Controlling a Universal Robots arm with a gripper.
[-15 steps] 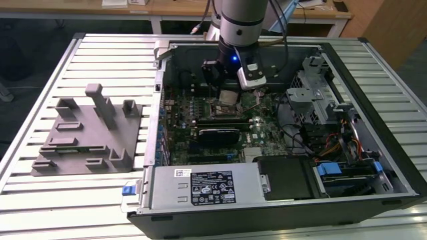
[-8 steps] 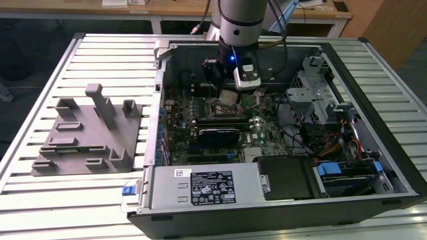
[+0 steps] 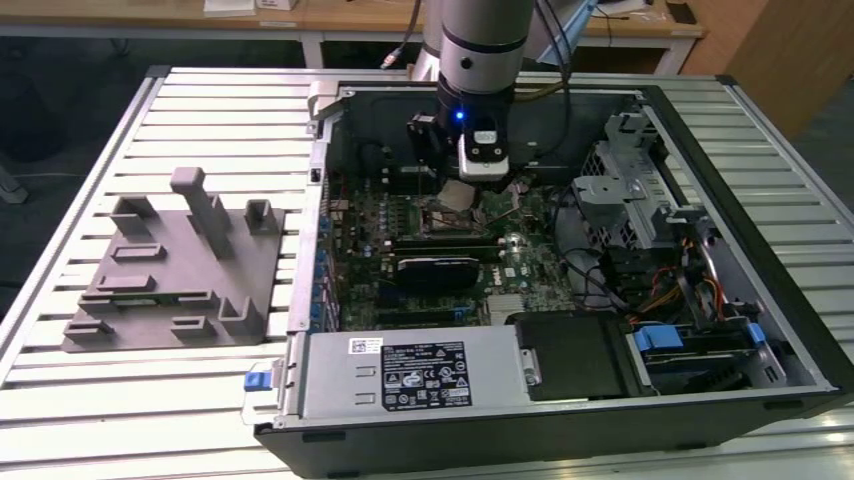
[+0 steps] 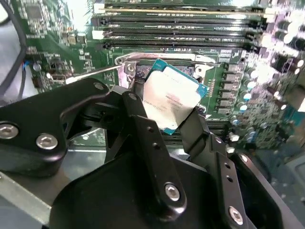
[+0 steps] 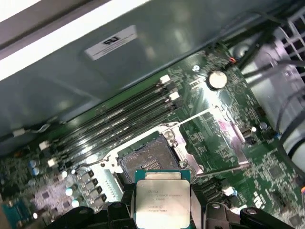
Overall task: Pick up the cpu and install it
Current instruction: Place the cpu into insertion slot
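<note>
Fingers (image 4: pixel 143 124) of the arm's black hand (image 4: pixel 167 113) pinch the cpu (image 4: pixel 171 97) by two opposite edges, silvery plate facing up and its teal border showing at the corners. From where I stand, the hand hangs inside the open computer case (image 3: pixel 747 250), low over the green motherboard (image 3: pixel 514 255), with the chip held just above the socket (image 5: pixel 147 162) and not seated in it. In the second wrist view the cpu sits turned at an angle to the socket's square outline rather than lined up with it. The socket lies uncovered, its dark contact field bare, and its metal frame (image 5: pixel 224 136) is swung back to one side on the board. Long dark memory slots (image 5: pixel 119 119) run in a row just beside the socket, on the side nearer the case wall. Outside the case, toward the exterior view's left, a grey fixture (image 3: pixel 167 265) with upright posts stands on the slatted tabletop (image 3: pixel 200 110), well apart from the hand. The case itself rests on the same tabletop, side panel off, cables and drive cages crowding the end toward the exterior view's right.
</note>
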